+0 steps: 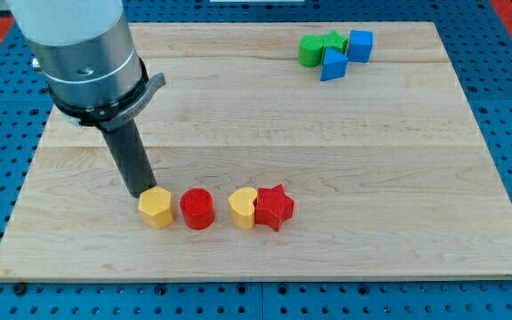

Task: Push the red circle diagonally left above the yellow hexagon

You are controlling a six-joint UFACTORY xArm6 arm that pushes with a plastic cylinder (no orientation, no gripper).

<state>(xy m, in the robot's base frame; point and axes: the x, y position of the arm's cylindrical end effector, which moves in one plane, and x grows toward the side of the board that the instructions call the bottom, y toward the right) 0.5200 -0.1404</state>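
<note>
Red circle (197, 209): short cyl, upright, unmarked.

- A broad cylindrical arm housing (78, 40): white on its upper part, brushed grey metal below.
- A dark ring clamps the housing's lower edge, with a small grey lever (152, 89) jutting from the side away from the white part.
- Below the ring hangs a straight black rod (130, 156), much thinner than the housing.
- My tip (146, 193) is the rod's blunt black end.

Circle (197, 209) just right of hexagon (156, 208).
</note>
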